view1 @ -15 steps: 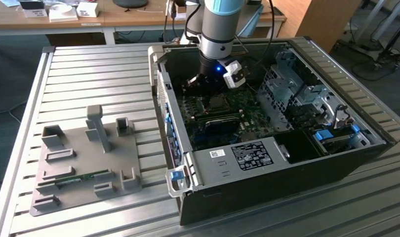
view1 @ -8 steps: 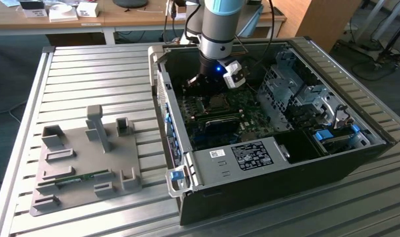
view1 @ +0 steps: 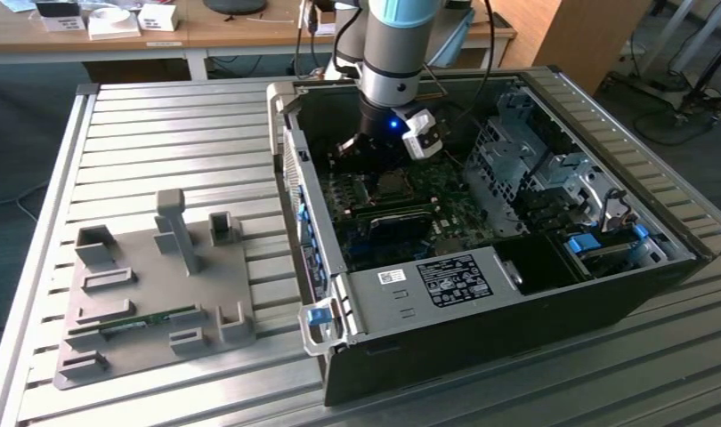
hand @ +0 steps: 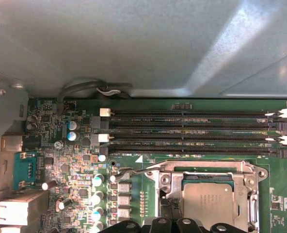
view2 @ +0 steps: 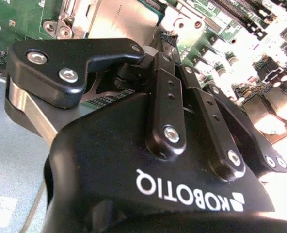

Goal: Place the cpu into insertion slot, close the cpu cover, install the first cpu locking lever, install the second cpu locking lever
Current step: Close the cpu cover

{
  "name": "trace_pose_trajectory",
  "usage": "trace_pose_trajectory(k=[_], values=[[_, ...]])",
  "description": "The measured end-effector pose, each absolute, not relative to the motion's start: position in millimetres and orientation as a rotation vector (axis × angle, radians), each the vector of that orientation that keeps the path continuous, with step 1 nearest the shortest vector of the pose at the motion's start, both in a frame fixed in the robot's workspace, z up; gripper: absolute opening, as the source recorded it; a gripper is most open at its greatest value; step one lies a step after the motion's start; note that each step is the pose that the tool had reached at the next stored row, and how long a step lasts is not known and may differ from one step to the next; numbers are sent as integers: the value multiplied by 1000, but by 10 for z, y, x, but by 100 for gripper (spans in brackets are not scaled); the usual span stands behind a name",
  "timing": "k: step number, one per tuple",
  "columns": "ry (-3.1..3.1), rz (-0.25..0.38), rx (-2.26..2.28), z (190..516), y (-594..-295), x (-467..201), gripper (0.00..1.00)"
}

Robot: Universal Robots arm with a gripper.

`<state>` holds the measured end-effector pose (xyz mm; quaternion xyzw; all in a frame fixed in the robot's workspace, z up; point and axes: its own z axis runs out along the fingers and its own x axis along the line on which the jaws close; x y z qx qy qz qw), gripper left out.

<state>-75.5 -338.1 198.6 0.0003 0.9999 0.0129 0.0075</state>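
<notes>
In the exterior view, the arm reaches down into the open computer case (view1: 480,311) at upper centre of the frame. The gripper (view1: 378,160) hangs low over the motherboard (view1: 449,209), while the grey fixture tray (view1: 147,294) lies well apart at the exterior view's left on the slatted table (view1: 171,133). In the second wrist view, the gripper (view2: 164,39) has its jaws drawn together with no gap showing. Nothing is seen between them, though you cannot rule out a thin wire at the tips. The tips stand just beside the silver-topped cpu (view2: 124,19). In the first wrist view, the cpu (hand: 214,204) sits in its socket with the cpu cover (hand: 201,170) lying down around it. A wire locking lever (hand: 134,171) runs along the socket edge nearest the memory slots (hand: 192,131); you cannot tell whether it is hooked. The gripper (hand: 169,208) meets the socket edge beside the cpu. Treat the main hazard as sideways drift. The tips could slip onto the cpu top or cover frame and scrape or bend it, or strike the capacitors (hand: 97,182) standing near the socket.
</notes>
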Motion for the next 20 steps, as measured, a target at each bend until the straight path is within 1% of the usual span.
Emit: trace_pose_trajectory(k=[20], values=[[3126, 40, 1, 2132, -3381, -755, 11]])
